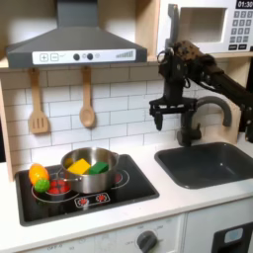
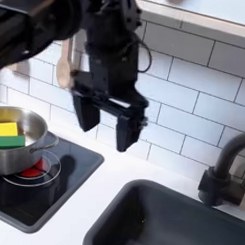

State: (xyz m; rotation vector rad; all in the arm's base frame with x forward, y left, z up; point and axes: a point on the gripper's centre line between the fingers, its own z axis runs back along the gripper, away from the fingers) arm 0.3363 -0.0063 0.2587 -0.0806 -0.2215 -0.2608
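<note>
My gripper (image 1: 170, 129) hangs open in the air above the white counter, between the stove and the sink, with nothing between its black fingers (image 2: 85, 114). In the second exterior view the gripper (image 2: 105, 125) points down in front of the white tile wall. A silver pot (image 1: 90, 169) on the black stove (image 1: 138, 188) is the nearest thing, at the first exterior view's left. It holds a yellow piece (image 2: 4, 129) and a green piece (image 2: 11, 143). The gripper touches nothing.
An orange toy vegetable (image 1: 39, 177) and a green one (image 1: 59, 186) lie on the stove beside the pot. A dark sink (image 1: 210, 164) with a grey faucet (image 1: 215, 105) sits to the right. A wooden spatula (image 1: 38, 104) and spoon (image 1: 87, 99) hang on the wall; a hood and microwave (image 1: 219, 25) are overhead.
</note>
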